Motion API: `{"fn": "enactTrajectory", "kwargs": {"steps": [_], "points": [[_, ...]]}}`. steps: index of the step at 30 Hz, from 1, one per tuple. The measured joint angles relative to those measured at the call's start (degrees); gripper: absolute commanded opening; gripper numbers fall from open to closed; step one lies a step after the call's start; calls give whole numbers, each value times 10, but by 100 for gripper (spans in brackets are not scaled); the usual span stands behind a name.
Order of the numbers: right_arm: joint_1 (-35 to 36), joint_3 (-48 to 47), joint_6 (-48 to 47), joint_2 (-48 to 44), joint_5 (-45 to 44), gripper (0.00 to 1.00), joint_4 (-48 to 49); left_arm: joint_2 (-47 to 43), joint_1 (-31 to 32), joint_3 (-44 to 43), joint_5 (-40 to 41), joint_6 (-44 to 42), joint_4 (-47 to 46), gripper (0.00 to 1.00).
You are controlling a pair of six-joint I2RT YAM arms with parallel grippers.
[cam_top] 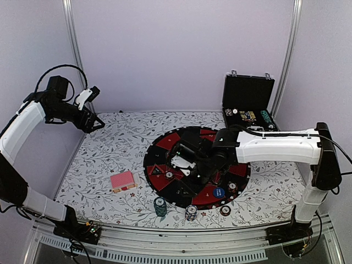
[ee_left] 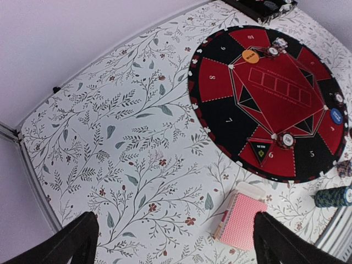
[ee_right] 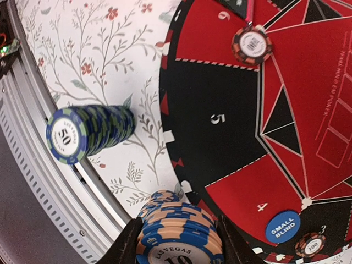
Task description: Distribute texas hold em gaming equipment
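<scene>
2 stacks: "50" chips (ee_right: 88, 135), "LAS VEGAS" chips (ee_right: 179, 231); "SMALL BLIND" button (ee_right: 282, 226)

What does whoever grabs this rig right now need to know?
Left pincer: open, empty, raised over the far-left corner.
Right pincer: shut on a few blue-and-white chips by the mat's near edge.
Beside the mat: green stack, blue-white stack, brown-red stack, card deck.
Done: orange button, blue button and a few single chips sit on the mat.
Left: place the held chips, cover remaining sectors, deal cards; none look dealt.
</scene>
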State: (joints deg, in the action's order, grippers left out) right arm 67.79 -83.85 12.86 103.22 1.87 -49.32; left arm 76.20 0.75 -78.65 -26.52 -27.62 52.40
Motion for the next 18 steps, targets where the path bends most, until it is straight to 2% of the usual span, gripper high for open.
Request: {"fn": "enactTrajectory", "kwargs": {"steps": [6,18], "points": [[-54,-96,-14,36,-5,16,-13,0,0,0,-2,0,0,100],[-139,-350,-65,263,-24,16,-12,0,0,0,-17,1,-1,100]]}}
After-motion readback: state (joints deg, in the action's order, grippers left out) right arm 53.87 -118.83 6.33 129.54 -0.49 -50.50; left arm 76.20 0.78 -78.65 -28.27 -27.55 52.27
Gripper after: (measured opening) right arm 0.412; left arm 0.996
